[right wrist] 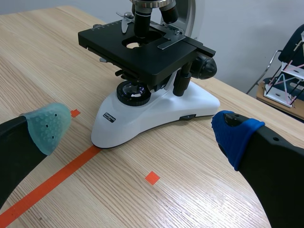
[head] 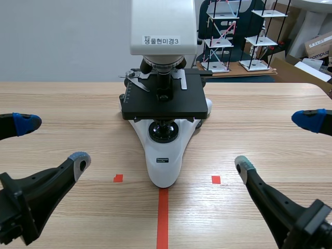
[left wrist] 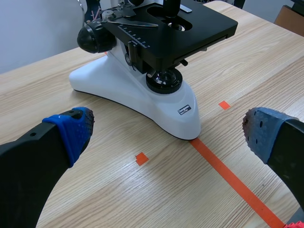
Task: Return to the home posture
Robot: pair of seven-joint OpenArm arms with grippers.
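Observation:
A white microscope [head: 165, 155] with a black stage [head: 165, 99] stands at the table's middle, on the orange-red centre line. My left gripper [head: 52, 143] hangs open at the left, well above the wood, nothing between its fingers. At the right my right gripper [head: 277, 142] is open and empty as well. In the left wrist view the microscope [left wrist: 142, 90] lies ahead of the open gripper [left wrist: 166, 135], slightly to one side. The right wrist view shows the microscope [right wrist: 156, 111] ahead of the open gripper [right wrist: 142, 130], between the grey-green pad [right wrist: 47, 126] and the blue pad [right wrist: 232, 135].
The wooden table [head: 72, 109] is bare on both sides of the microscope. Behind the table stand white shelf models [head: 223, 39] and cardboard boxes [head: 319, 46].

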